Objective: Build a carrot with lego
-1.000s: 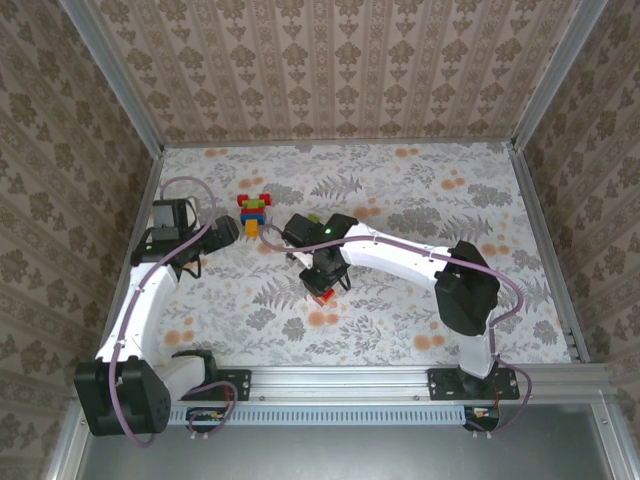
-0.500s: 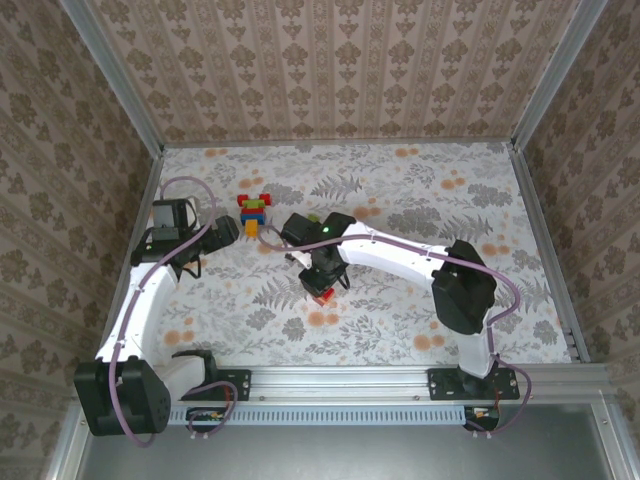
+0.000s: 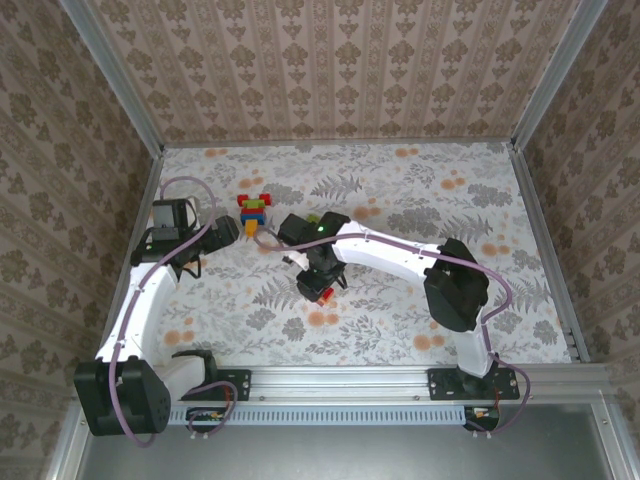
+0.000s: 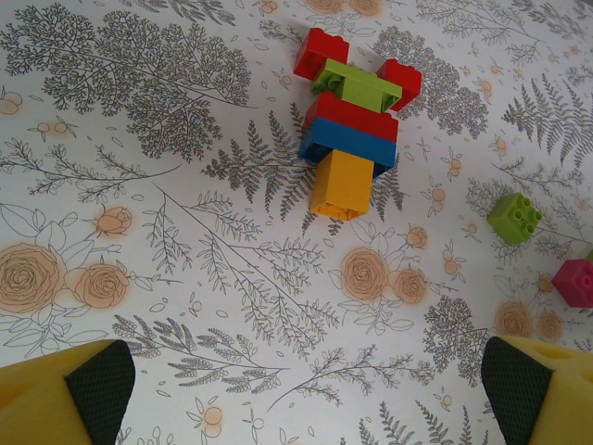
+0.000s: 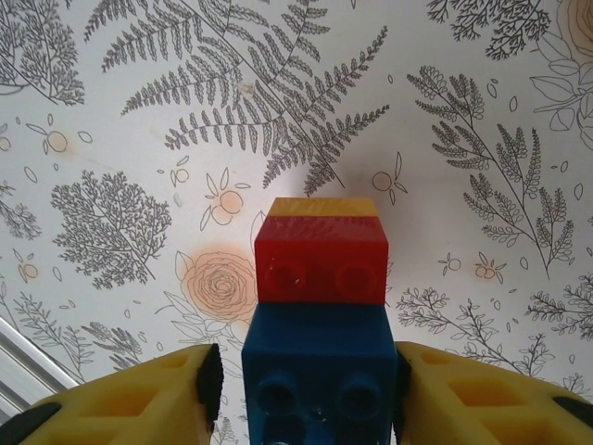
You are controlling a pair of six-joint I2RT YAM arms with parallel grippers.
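Where walls close three sides, the bench (image 3: 470, 200) lies bare across its right half. Left fingers (image 4: 93, 394) gape wide and empty near one six-brick lego stack (image 4: 350, 139), far left. Right fingers (image 5: 157, 403) flank one three-brick stack (image 5: 320, 315) mid-bench, released, a sliver apart. Two loose bricks lie nearby: one green brick (image 4: 514, 218) and one magenta brick (image 4: 574, 281).

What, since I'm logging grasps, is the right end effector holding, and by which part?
Nothing: the fingers of the right end effector flank the blue end brick of a stack, with a slight gap on one side.
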